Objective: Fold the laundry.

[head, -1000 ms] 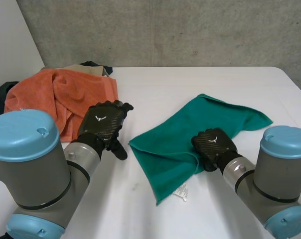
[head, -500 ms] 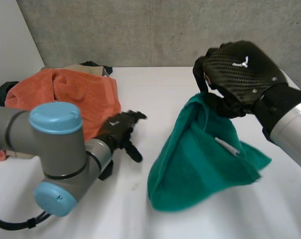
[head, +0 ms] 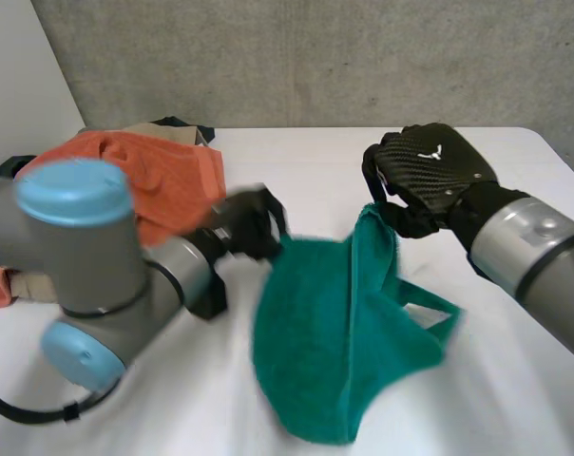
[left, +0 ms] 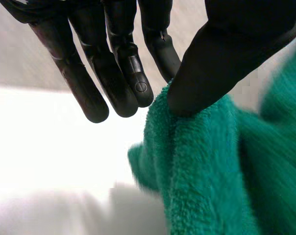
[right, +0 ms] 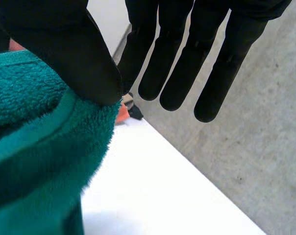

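While the right hand pinches the green towel between thumb and fingers, the left hand pinches another edge likewise

One white table, one green towel, one orange towel, one tan cloth, dark clothing too bunched to count, and two black hands: left hand, right hand.

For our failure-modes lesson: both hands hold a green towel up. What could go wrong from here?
1. The left hand pinches just the edge of the green towel under its thumb; it could slip.
2. The towel sags bunched between it and the right hand, so the fold might land crooked.
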`<state>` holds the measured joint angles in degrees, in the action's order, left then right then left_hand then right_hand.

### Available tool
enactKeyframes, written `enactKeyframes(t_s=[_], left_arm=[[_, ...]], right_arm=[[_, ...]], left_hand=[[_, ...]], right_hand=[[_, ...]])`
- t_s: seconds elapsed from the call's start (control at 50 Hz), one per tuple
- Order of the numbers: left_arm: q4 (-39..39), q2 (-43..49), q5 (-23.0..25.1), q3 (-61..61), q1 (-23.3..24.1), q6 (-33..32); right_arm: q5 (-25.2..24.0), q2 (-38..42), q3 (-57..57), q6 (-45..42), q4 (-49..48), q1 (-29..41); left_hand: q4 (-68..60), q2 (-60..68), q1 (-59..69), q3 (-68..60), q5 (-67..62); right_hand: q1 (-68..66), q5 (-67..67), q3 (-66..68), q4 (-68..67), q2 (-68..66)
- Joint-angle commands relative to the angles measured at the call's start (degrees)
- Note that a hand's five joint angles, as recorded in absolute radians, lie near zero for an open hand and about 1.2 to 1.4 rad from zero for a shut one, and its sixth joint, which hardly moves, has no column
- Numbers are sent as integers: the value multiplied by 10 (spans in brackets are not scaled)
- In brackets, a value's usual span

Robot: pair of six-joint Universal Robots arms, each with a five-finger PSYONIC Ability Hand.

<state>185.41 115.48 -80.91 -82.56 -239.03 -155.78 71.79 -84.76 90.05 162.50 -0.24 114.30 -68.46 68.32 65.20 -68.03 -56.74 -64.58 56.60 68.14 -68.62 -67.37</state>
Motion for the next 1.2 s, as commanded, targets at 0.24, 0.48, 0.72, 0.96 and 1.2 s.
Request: enactKeyframes(t_s=[0.24, 0.48, 0.72, 0.96, 1.2], left_arm=[[38, -126, -76, -52, -37, -147], [15, -143, -73, -100, -65, -166], [97, -107, -71, -206, -92, -235], [117, 50, -64, -100, -66, -305], [88, 68, -72, -16, -44, -300]], right_arm=[[114, 161, -131, -20, 25, 37], [61, 144, -59, -140, 87, 1], [-46, 300, -122, -212, -112, 8], [-41, 511, -377, -219, -66, 17], [-38, 534, -439, -211, -44, 17]], left_hand=[[319, -318, -287, 315, 302], [431, -430, -398, 427, 414], [498, -497, -466, 494, 481], [487, -485, -454, 482, 469], [-115, 117, 148, -120, -133]], right_hand=[[314, -335, -350, 355, 342], [424, -444, -459, 464, 452], [390, -410, -426, 431, 418], [400, -421, -436, 441, 428], [-154, 134, 119, -114, -126]])
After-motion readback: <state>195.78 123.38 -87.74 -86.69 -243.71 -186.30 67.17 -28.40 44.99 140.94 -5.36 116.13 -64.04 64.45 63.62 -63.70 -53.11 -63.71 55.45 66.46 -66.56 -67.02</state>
